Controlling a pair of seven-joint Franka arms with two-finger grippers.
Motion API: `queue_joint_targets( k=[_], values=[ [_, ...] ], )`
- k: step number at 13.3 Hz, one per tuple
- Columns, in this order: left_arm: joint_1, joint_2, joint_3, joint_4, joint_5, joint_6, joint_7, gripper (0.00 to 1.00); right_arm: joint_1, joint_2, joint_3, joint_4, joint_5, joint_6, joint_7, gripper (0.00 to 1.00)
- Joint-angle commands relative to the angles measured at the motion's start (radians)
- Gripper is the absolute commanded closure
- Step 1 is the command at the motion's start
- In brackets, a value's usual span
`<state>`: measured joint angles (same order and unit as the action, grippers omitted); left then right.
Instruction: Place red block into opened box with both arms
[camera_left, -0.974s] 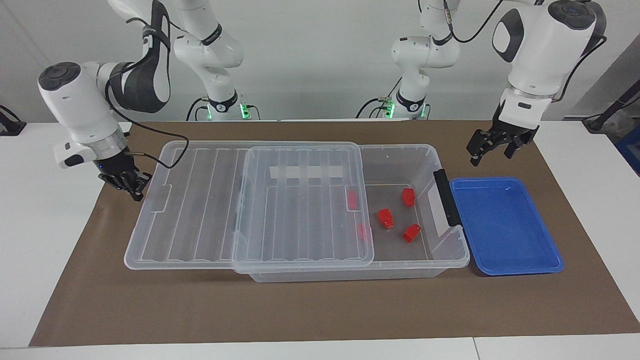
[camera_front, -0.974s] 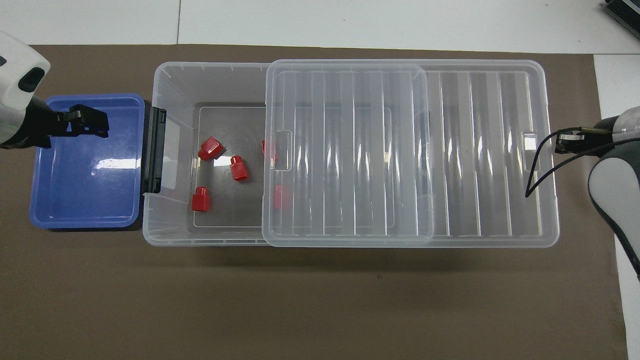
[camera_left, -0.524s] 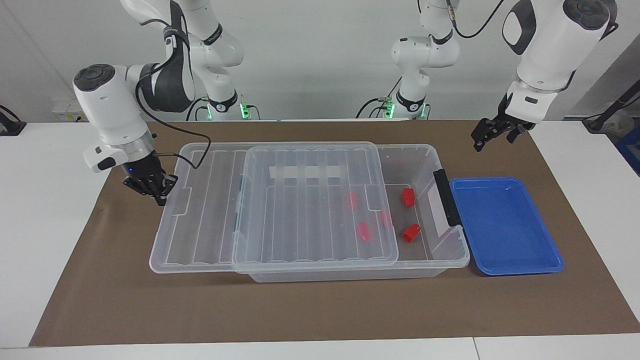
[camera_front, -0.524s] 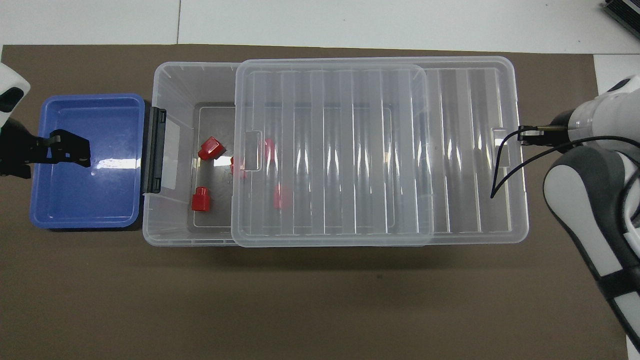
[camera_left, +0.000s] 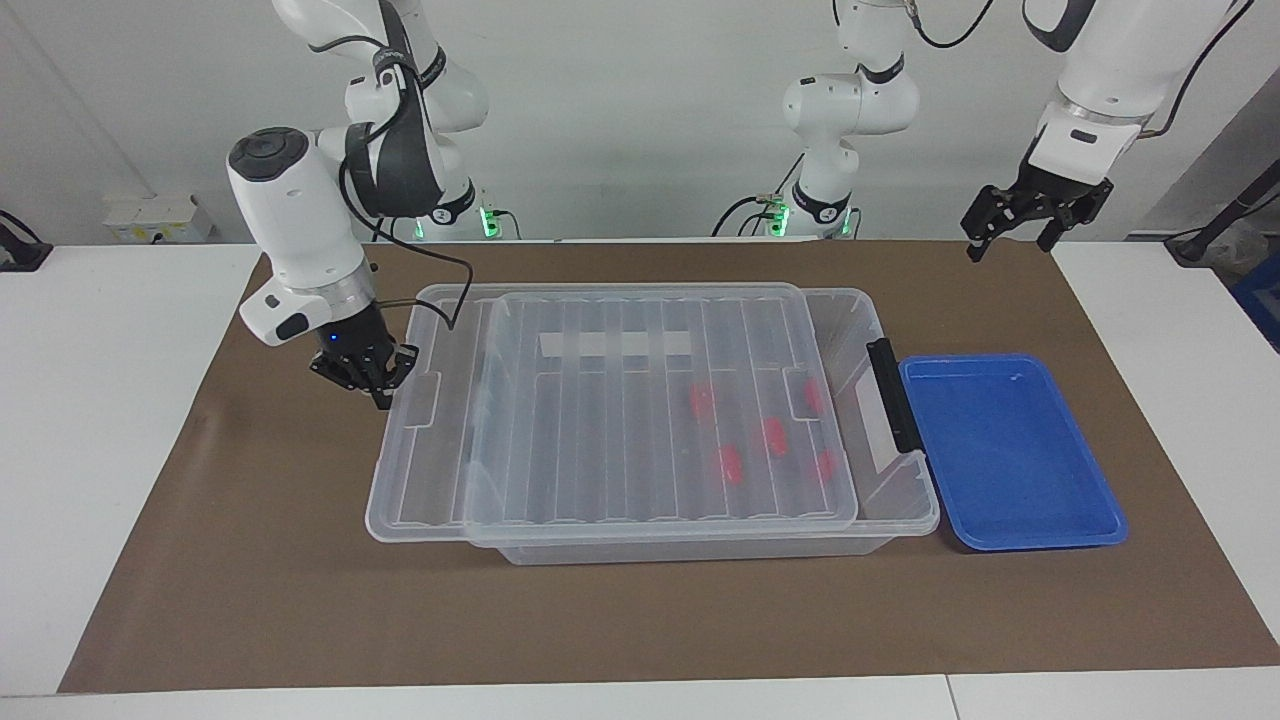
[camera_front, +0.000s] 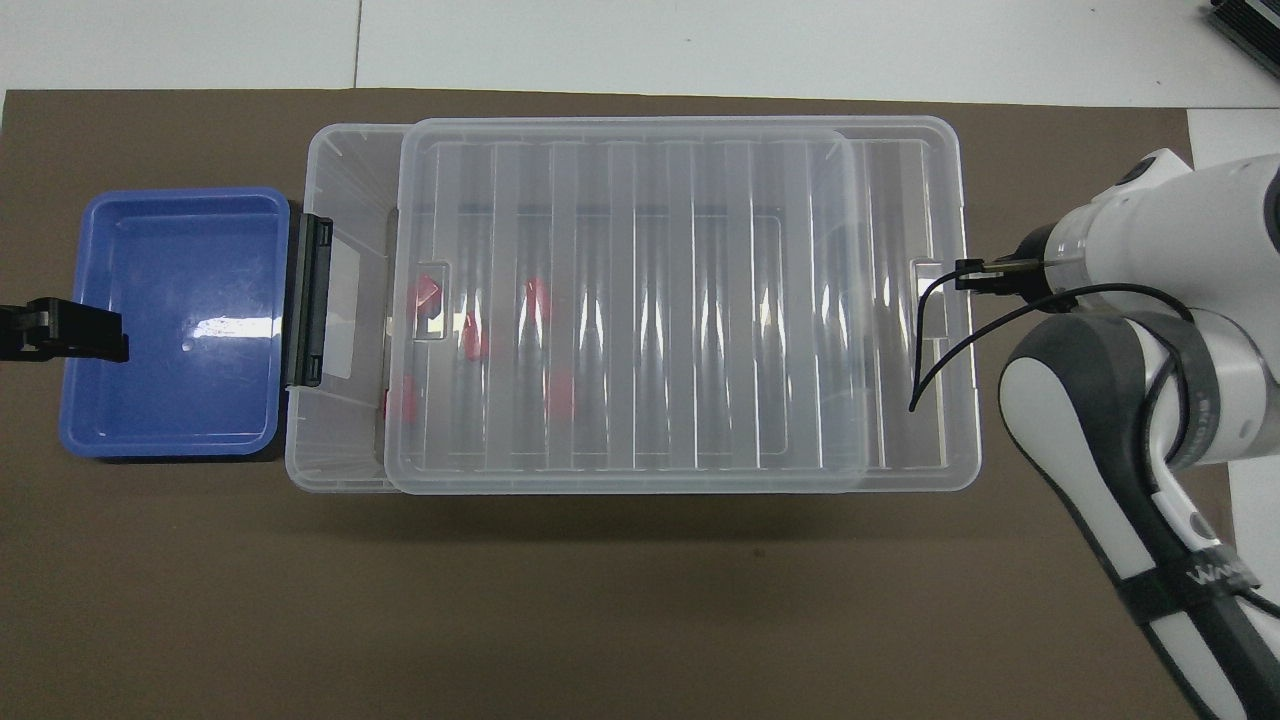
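Note:
The clear box (camera_left: 905, 500) (camera_front: 340, 165) lies lengthwise on the brown mat, its black handle (camera_left: 893, 395) (camera_front: 308, 300) at the left arm's end. Its ribbed clear lid (camera_left: 600, 430) (camera_front: 680, 300) covers nearly all of the opening. Several red blocks (camera_left: 775, 436) (camera_front: 538, 298) lie on the box floor and show through the lid. My right gripper (camera_left: 372, 385) (camera_front: 985, 272) is shut, low at the lid's end tab toward the right arm's end, touching it. My left gripper (camera_left: 1030, 218) (camera_front: 100, 332) hangs open and empty, high over the blue tray's outer edge.
An empty shallow blue tray (camera_left: 1010, 450) (camera_front: 170, 320) sits against the box's handle end. The brown mat (camera_left: 600, 620) reaches past the box toward the table's front edge. A black cable loops from the right wrist over the lid's end.
My right gripper has travelled toward the left arm's end, and the lid has slid with it over the box and the blocks. My left gripper has risen and drawn back from the tray.

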<state>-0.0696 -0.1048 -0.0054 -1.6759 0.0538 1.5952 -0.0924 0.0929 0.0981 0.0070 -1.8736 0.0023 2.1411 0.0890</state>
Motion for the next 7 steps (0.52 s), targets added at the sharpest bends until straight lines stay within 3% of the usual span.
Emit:
queue_joint_targets(
  k=[1,7],
  values=[
    [-0.028,-0.009,-0.021,-0.037,-0.008,0.055,0.013,0.00,0.044,-0.003,0.001,-0.013,0.016,0.023,0.012,1.00],
    [-0.027,-0.007,-0.019,-0.041,-0.008,0.045,0.010,0.00,0.087,-0.003,0.004,-0.013,0.016,0.022,0.006,1.00]
  ],
)
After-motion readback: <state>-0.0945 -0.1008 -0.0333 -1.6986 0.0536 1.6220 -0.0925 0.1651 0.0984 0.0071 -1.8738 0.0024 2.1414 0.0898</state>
